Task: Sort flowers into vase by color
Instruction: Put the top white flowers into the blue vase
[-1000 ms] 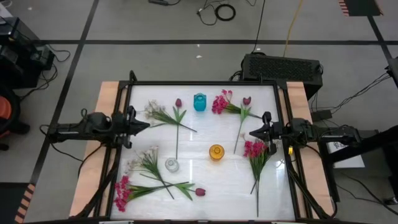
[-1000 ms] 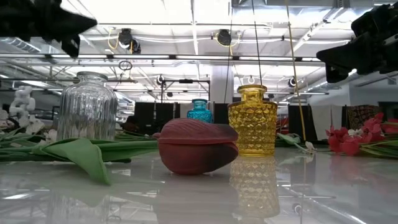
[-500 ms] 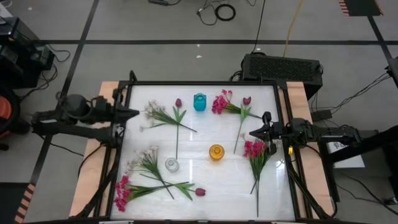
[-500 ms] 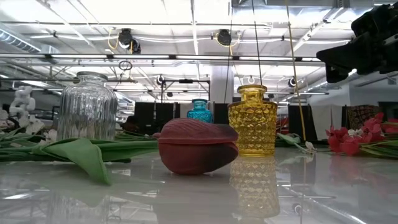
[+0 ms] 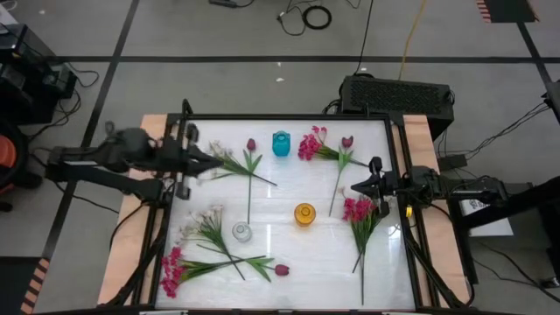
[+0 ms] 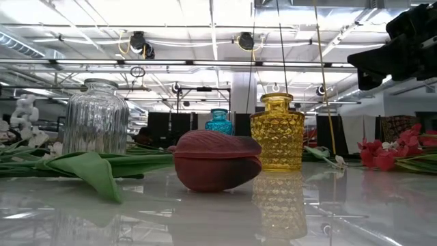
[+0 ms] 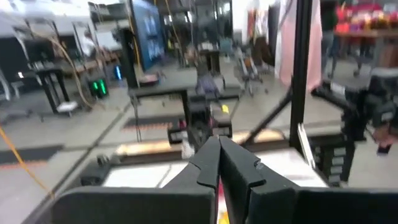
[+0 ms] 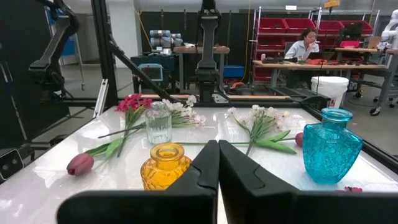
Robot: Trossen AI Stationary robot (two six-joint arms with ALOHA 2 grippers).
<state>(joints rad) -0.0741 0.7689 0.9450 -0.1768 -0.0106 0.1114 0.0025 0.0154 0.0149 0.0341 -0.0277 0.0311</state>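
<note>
Flowers lie loose across the white table (image 5: 289, 262); we see none standing in a vase yet, so we judge sorting has barely begun.

Starting at the left, the left gripper (image 5: 217, 163) has its fingers pressed together and holds nothing. Half a second ago it sat back over the table's left edge; it has now swung inward and hangs over the white-pink spray (image 5: 229, 159), whose blossoms lie directly beneath its tips. The first maroon tulip (image 5: 251, 144) lies just beyond that gripper, toward the blue vase (image 5: 281, 143). Nearer the front edge, well apart from it, lie a second white spray (image 5: 206, 227), the clear vase (image 5: 241, 232), a magenta cluster (image 5: 172, 270) and another tulip (image 5: 281, 269).

We take this advance as the approach to a first pick; the fingers must part before any stem can be grasped.

The yellow vase (image 5: 304, 213) stands mid-table. The right gripper (image 5: 354, 187), also shut and empty, has not moved; it waits with a magenta bunch (image 5: 359, 210) just beside it and the far magenta cluster (image 5: 310, 144) ahead.
</note>
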